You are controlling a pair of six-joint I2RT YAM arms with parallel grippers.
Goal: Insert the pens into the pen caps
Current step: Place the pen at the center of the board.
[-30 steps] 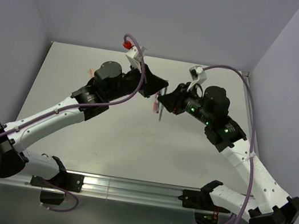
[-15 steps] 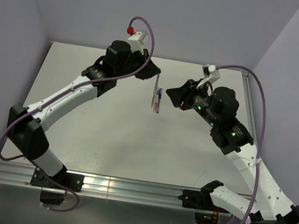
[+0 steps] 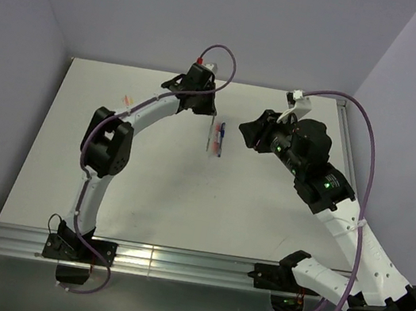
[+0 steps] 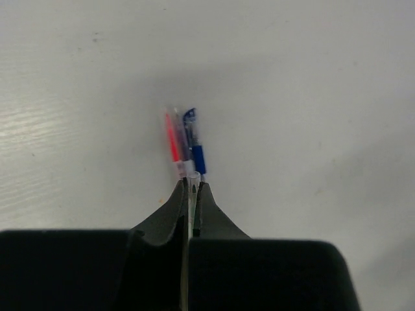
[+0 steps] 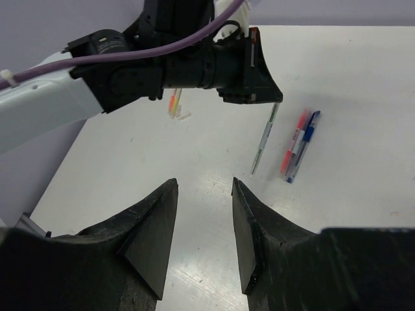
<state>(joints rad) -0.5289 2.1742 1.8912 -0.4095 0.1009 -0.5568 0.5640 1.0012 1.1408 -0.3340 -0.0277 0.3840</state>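
Observation:
My left gripper (image 4: pixel 192 186) is shut on a thin clear pen (image 5: pixel 264 138). In the right wrist view that pen hangs tip down from the left gripper (image 5: pixel 262 97), just above the table. Beneath it a red pen (image 4: pixel 172 137) and a blue pen (image 4: pixel 196 144) lie side by side on the table; from above they are the red pen (image 3: pixel 212 145) and the blue pen (image 3: pixel 222 134). My right gripper (image 5: pixel 203 189) stands open and empty, to the right of the held pen and apart from it. I cannot make out any separate pen caps near the grippers.
Small orange and pale pieces (image 5: pixel 175 105) lie at the far left of the white table (image 3: pixel 146 185), also seen from above as orange pieces (image 3: pixel 127 99). Lilac walls close in the table on three sides. A metal rail (image 3: pixel 173 261) runs along the near edge.
The right gripper has opened, let go of the pen and drawn back to the right. The left arm has come down toward the table, still holding the clear pen.

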